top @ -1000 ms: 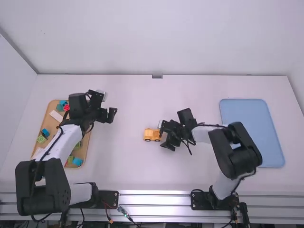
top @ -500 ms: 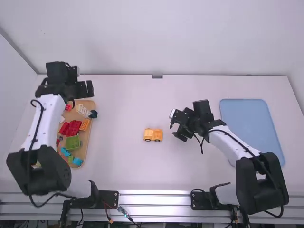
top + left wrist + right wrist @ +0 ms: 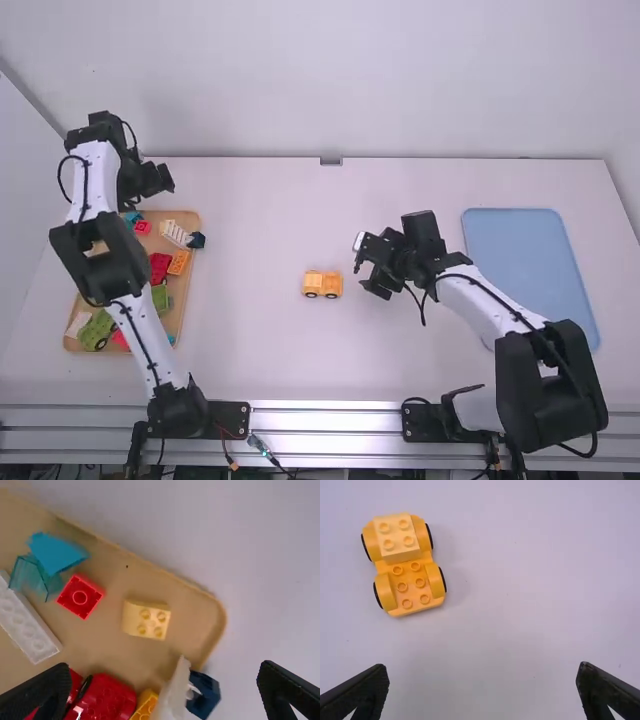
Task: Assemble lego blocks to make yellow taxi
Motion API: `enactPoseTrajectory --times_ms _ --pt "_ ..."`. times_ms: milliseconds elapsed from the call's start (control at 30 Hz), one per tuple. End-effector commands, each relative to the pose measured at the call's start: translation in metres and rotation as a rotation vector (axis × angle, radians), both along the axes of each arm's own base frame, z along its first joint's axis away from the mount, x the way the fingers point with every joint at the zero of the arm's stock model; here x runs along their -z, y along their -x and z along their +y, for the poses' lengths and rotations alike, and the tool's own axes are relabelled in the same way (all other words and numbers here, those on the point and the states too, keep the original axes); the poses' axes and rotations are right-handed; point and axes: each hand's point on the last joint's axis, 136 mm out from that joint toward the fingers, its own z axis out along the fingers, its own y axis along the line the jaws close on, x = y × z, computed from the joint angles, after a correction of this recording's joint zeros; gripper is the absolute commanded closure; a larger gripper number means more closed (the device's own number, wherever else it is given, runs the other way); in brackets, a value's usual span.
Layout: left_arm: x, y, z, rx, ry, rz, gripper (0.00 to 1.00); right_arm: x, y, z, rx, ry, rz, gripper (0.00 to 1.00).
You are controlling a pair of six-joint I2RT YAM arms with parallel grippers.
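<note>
My left gripper (image 3: 160,179) is over the far end of the wooden tray; in its wrist view the left gripper (image 3: 165,692) is open and empty. A pale yellow block (image 3: 146,620) with studs lies on the tray near a rounded corner. My right gripper (image 3: 367,270) is just right of the yellow car (image 3: 322,284), apart from it; in its wrist view the right gripper (image 3: 482,690) stands open, holding nothing. The car (image 3: 410,587) has an orange-yellow wheeled base, with a pale yellow block (image 3: 396,536) on one end and bare studs on the other.
The wooden tray (image 3: 186,218) at the left holds a red block (image 3: 81,596), a white brick (image 3: 27,625), red pieces (image 3: 107,698), a teal piece (image 3: 56,554) and a dark blue piece (image 3: 204,695). A blue tray (image 3: 530,270) lies at the right.
The left arm has swung left and away from the camera, to above the tray's far end. My right gripper has drawn back to the right from the car, which stays in place.
</note>
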Motion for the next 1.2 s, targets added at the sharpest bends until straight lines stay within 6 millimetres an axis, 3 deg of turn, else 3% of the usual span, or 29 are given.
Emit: enactPoseTrajectory --times_ms 0,67,233,267,367,533,667,900,933,1167 --pt "0.018 -0.004 0.002 -0.045 0.014 0.029 0.01 -0.009 -0.004 0.002 -0.001 -0.013 -0.018 0.01" --pt "0.035 -0.005 0.006 -0.104 0.004 0.056 0.01 -0.009 -0.004 0.003 -0.002 -0.013 -0.019 0.01" --pt "0.049 -0.007 0.010 -0.265 0.023 0.049 0.01 -0.009 -0.004 0.003 -0.002 -0.013 -0.018 0.01" --pt "0.052 -0.006 0.003 -0.397 0.081 0.052 0.01 -0.009 -0.004 0.003 -0.002 -0.014 -0.019 0.01" --pt "0.057 0.000 -0.015 -0.547 0.197 0.091 0.01 -0.010 -0.005 0.003 -0.002 -0.015 -0.023 0.01" --pt "0.073 0.009 -0.010 -0.564 0.154 0.122 0.01 -0.013 -0.009 0.004 0.011 -0.029 -0.037 0.01" --pt "0.088 0.022 -0.001 -0.687 0.124 0.153 0.02 -0.020 -0.017 0.006 0.050 -0.063 -0.050 0.01" --pt "0.099 0.018 -0.002 -0.758 0.131 0.132 0.19 -0.021 -0.019 0.007 0.068 -0.077 -0.046 0.01" --pt "0.100 0.019 -0.001 -0.777 0.127 0.131 0.29 -0.021 -0.019 0.007 0.080 -0.083 -0.040 0.01" --pt "0.106 0.026 0.002 -0.856 0.101 0.146 0.43 -0.021 -0.019 0.007 0.081 -0.084 -0.037 0.01"
